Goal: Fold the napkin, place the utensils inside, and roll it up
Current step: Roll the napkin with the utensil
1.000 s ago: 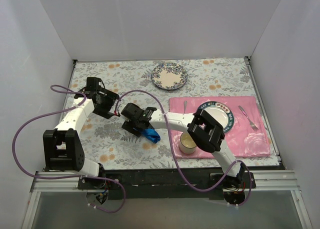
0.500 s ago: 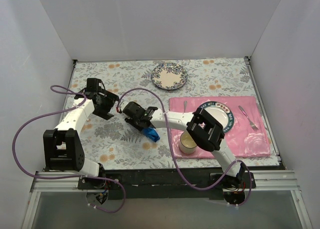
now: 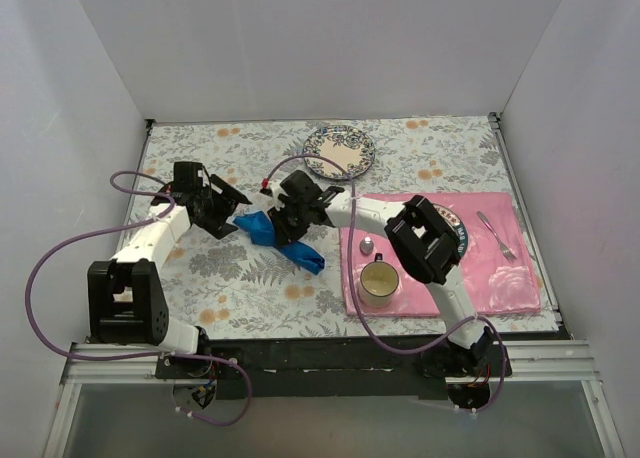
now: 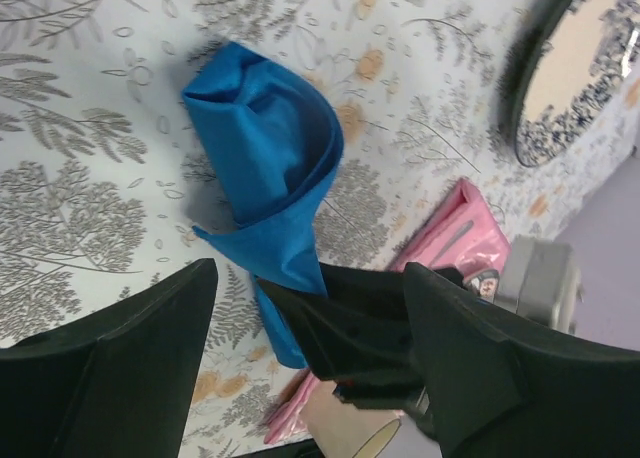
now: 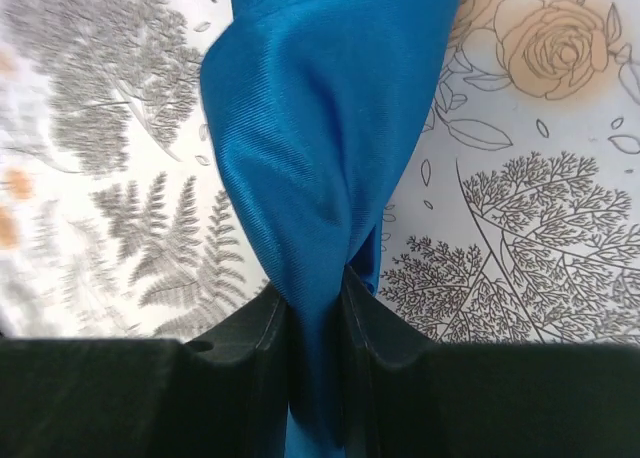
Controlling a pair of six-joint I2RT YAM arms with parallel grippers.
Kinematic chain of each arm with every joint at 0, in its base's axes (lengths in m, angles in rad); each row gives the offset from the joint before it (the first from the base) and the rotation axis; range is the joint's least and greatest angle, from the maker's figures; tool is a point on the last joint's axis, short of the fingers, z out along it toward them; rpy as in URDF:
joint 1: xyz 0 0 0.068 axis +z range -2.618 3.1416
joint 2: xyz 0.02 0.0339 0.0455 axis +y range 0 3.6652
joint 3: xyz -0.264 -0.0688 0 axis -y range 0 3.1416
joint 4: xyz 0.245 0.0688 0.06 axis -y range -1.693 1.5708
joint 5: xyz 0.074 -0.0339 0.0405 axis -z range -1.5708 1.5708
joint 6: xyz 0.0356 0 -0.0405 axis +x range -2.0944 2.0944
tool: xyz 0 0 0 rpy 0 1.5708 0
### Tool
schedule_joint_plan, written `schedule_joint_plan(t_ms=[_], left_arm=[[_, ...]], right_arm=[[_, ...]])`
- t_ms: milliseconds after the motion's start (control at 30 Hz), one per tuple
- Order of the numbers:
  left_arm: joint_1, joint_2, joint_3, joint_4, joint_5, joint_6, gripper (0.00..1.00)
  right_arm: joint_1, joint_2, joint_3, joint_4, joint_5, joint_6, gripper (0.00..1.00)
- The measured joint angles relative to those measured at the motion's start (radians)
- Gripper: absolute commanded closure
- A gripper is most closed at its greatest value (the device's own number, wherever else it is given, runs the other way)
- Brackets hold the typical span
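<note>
The blue napkin (image 3: 262, 228) lies bunched and stretched across the floral tablecloth, one end trailing to the near right. My right gripper (image 3: 284, 224) is shut on it. In the right wrist view the cloth (image 5: 320, 128) is pinched between the two fingers, at the gripper's mouth (image 5: 315, 298). My left gripper (image 3: 234, 212) stands open just left of the napkin. In the left wrist view the folded cloth (image 4: 265, 158) lies ahead of this gripper (image 4: 310, 378), with the right gripper's black fingers between. A fork (image 3: 497, 235) and a spoon (image 3: 367, 244) lie on the pink placemat (image 3: 505, 278).
A dark-rimmed plate (image 3: 452, 230) sits on the placemat, partly under the right arm. A cream cup (image 3: 379, 281) stands at the mat's near left corner. A floral plate (image 3: 339, 151) rests at the back. White walls enclose the table on three sides.
The right gripper has shut on the napkin. The left gripper has edged closer to it.
</note>
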Motion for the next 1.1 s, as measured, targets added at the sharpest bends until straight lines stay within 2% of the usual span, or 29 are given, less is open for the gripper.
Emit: schedule_joint_plan(t_ms=[200, 367, 533, 700, 900, 1100], left_arm=[[0.000, -0.037, -0.023, 0.112, 0.126, 0.017, 0.26], [-0.010, -0.003, -0.071, 0.265, 0.272, -0.032, 0.26], [-0.054, 0.104, -0.053, 0.356, 0.325, -0.062, 0.27], [-0.078, 0.143, -0.040, 0.369, 0.308, -0.067, 0.28], [-0.079, 0.058, -0.042, 0.311, 0.192, -0.039, 0.28], [-0.078, -0.058, -0.079, 0.278, 0.115, -0.023, 0.28]], right_arm=[[-0.134, 0.002, -0.132, 0.190, -0.356, 0.227, 0.94], [-0.168, 0.022, -0.212, 0.341, -0.499, 0.384, 0.93], [-0.169, 0.022, -0.306, 0.501, -0.563, 0.505, 0.89], [-0.174, 0.021, -0.325, 0.541, -0.576, 0.530, 0.85], [-0.176, 0.021, -0.325, 0.533, -0.583, 0.492, 0.77], [-0.174, 0.013, -0.283, 0.428, -0.579, 0.390, 0.61]])
